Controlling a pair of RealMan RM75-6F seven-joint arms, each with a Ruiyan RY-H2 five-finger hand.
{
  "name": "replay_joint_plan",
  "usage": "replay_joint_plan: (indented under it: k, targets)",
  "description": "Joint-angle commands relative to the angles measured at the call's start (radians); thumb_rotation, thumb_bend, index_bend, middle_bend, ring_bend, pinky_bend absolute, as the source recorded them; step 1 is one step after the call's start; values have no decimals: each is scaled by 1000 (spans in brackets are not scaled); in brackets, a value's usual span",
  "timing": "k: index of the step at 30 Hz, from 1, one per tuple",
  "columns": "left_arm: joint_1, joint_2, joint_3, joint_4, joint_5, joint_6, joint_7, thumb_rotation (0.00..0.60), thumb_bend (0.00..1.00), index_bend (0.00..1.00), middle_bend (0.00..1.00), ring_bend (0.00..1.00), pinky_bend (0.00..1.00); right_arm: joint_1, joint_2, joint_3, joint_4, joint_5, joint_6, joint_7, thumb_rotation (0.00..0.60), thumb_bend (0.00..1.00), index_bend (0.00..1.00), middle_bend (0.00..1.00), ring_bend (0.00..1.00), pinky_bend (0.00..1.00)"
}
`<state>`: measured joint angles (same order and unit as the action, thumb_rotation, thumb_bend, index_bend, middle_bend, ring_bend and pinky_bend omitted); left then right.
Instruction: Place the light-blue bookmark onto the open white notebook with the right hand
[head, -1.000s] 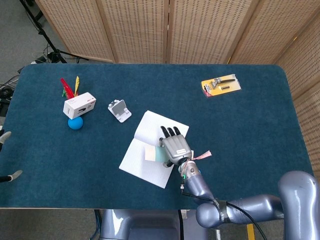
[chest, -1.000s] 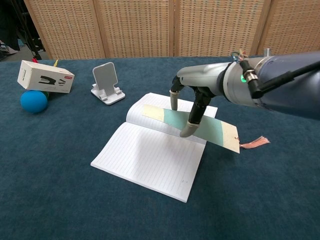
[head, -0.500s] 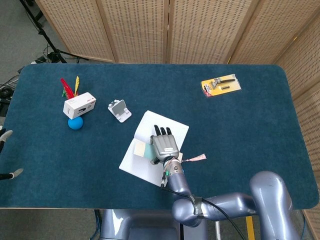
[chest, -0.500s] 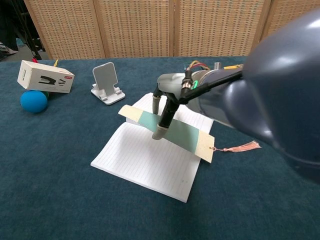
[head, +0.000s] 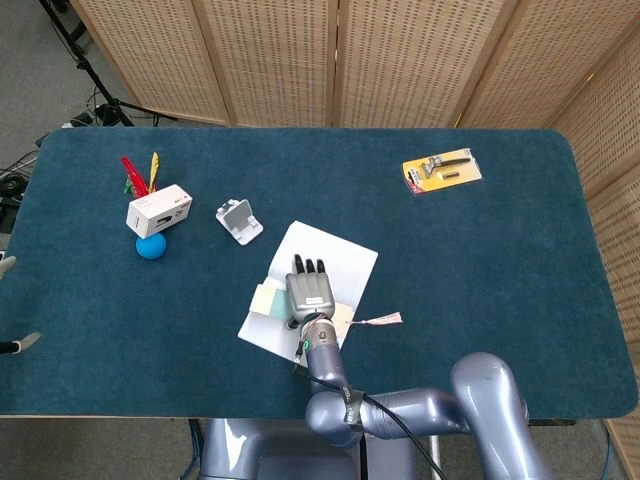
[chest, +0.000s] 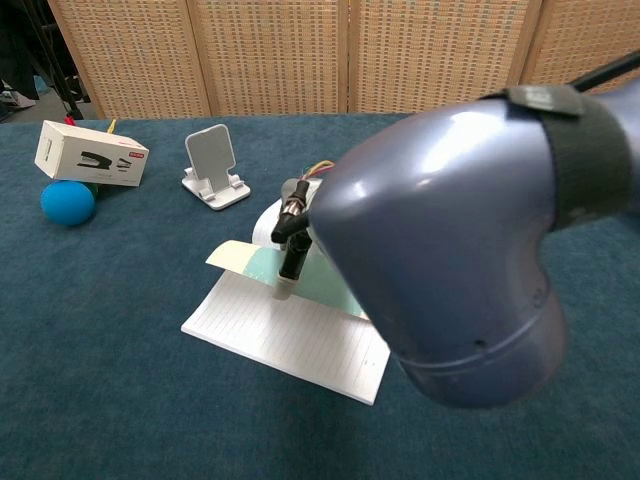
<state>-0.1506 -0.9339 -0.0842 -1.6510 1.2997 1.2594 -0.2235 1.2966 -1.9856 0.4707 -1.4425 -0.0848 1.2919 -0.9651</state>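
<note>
Bookmark (head: 268, 299), light-blue, pinched in right hand (head: 310, 291) fingers (chest: 286, 287), hovering tilted over open white notebook (head: 340, 262), across the fold. Contact with paper unclear; arm blocks chest view. Lower flat, let go only once fully on page, tassel (head: 378, 320) trailing.

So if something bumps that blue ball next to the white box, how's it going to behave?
The blue ball is round, so it would probably roll freely on the table. The white box seems to rest against it and might block it that way. It's likely light, maybe foam.
</note>
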Motion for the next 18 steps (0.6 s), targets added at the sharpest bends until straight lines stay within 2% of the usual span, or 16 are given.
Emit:
replay_joint_plan:
  k: [1,2,4,5,9,18]
  targets:
    - [-5,1,-1,4,-6,-11,-5,600,0,0,0,0,0,7,-20,26,25,-16,-14,8,600,340,415,0,0,0]
    - [-5,2,-2,5,-6,-12,-8,600,0,0,0,0,0,4,-20,30,28,-33,-16,16,600,289,328,0,0,0]
    - [-4,2,-2,7,-4,-10,-11,600,0,0,0,0,0,-11,-12,35,20,-78,-13,48,600,131,86,0,0,0]
    - [-3,2,-1,7,-3,-10,-11,600,0,0,0,0,0,-19,-7,34,10,-91,-13,57,600,77,23,0,0,0]
    - [-3,0,2,6,4,-10,-6,600,0,0,0,0,0,-44,18,37,-35,-110,-17,69,600,0,0,0,0,0]
    - [4,0,7,-3,20,8,-1,600,0,0,0,0,0,-100,93,41,-162,-152,-24,97,600,23,0,0,0,0]
